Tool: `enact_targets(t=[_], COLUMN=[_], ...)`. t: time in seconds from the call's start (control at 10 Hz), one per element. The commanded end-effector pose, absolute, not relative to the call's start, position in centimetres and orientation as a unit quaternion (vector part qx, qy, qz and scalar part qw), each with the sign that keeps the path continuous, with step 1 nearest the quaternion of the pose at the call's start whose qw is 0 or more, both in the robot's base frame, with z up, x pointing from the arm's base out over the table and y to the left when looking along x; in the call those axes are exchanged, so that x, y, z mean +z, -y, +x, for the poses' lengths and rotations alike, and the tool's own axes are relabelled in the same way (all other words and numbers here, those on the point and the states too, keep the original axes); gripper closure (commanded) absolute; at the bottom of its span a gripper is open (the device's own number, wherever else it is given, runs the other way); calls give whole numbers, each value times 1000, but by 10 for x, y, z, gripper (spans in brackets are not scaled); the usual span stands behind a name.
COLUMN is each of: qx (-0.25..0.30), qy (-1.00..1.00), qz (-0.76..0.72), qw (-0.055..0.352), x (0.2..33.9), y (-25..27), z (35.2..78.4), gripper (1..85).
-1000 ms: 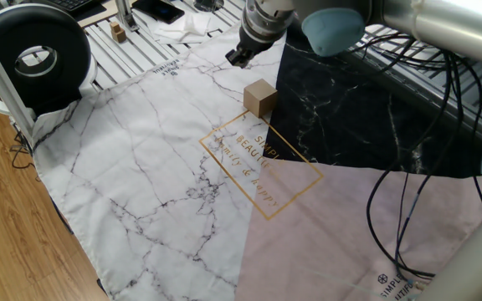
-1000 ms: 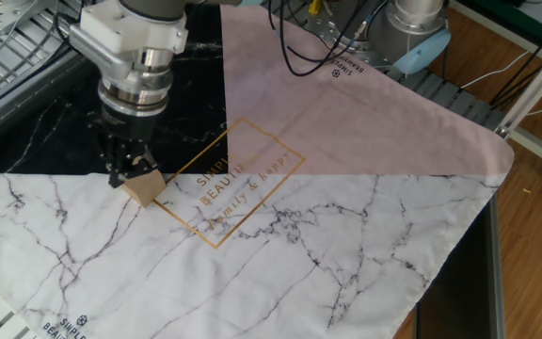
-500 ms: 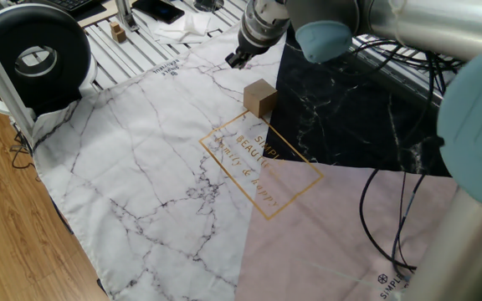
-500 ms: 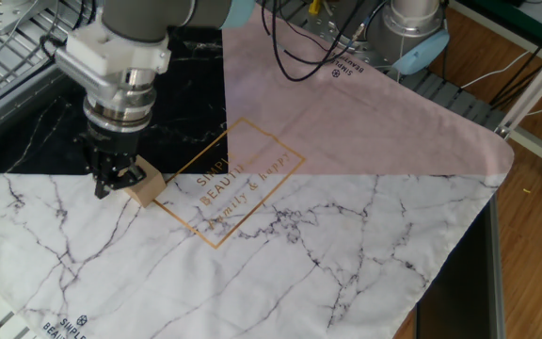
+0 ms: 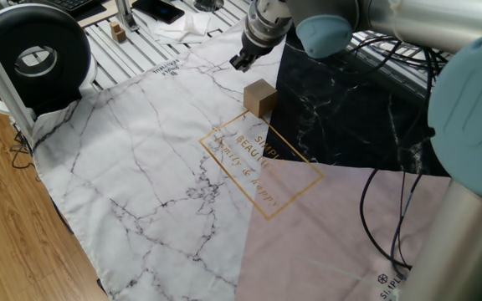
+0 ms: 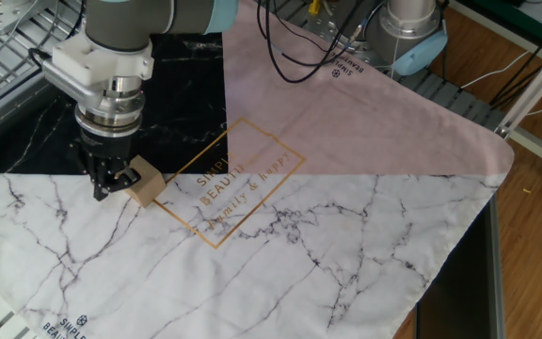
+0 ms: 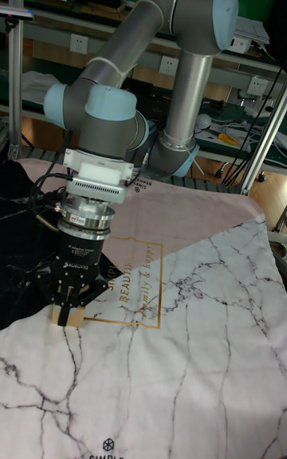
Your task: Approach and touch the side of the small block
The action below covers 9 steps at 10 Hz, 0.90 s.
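Observation:
The small block (image 5: pixel 259 98) is a plain tan cube on the marble-print cloth, at the corner of the gold-framed lettering. It also shows in the other fixed view (image 6: pixel 146 182), and in the tall fixed view (image 7: pixel 72 316) it is partly hidden behind the fingers. My gripper (image 5: pixel 244 61) points down just beyond the block's far side, fingers together with nothing between them. In the other fixed view the gripper (image 6: pixel 107 185) seems close against the block's left face, but it is still higher than the block and does not touch it. In the tall fixed view the gripper (image 7: pixel 71 297) stands right over the block.
The cloth (image 5: pixel 166 167) has white marble, black marble and pink parts. A black round device (image 5: pixel 32 52) stands at the far left. A tiny wooden block (image 5: pixel 118 33) sits on the slatted tabletop behind. Cables (image 5: pixel 392 209) hang by the arm; the arm's base (image 6: pixel 412 24) is at the back.
The gripper has shifted off the block's top to its side and come lower; the arm's wrist has swung with it. The block has not moved.

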<state>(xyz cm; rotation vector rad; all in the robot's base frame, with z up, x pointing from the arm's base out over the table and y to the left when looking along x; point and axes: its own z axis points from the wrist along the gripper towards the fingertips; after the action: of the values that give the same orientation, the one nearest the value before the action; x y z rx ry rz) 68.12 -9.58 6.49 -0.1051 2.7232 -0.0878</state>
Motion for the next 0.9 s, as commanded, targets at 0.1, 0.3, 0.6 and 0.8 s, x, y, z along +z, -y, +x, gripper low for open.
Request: enact_targets(t=[0.1, 0.3, 0.6, 0.8], qx=[-2, -5, -4, -6], qy=[-981, -982, -983, -985], qz=[-14, -13, -11, -7], qw=[193, 186, 183, 171], x=[58, 57, 55, 52], y=[88, 90, 91, 92], z=[679, 675, 674, 670], gripper=[847, 847, 847, 847])
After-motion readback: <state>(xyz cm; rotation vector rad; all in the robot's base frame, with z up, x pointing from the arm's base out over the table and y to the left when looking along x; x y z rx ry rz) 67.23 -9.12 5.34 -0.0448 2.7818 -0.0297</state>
